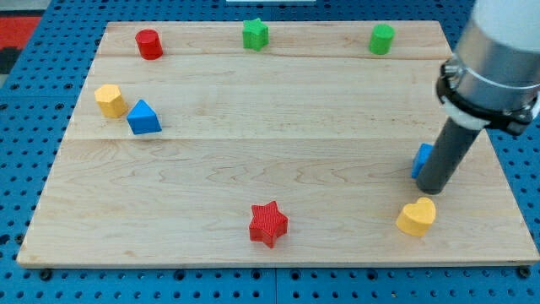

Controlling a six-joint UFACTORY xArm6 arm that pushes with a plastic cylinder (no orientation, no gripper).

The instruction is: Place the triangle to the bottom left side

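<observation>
The blue triangle [143, 117] lies on the wooden board [270, 152] at the view's left, just right of and below a yellow hexagon-like block [110, 100]. My tip [435, 187] rests on the board at the view's right, far from the triangle. It stands against a blue block [421, 157], which the rod partly hides, and just above a yellow heart [417, 217].
A red cylinder [149, 44] sits at the top left, a green star [255, 34] at the top middle and a green cylinder [381, 39] at the top right. A red star [268, 224] lies near the bottom middle. The board lies on blue pegboard.
</observation>
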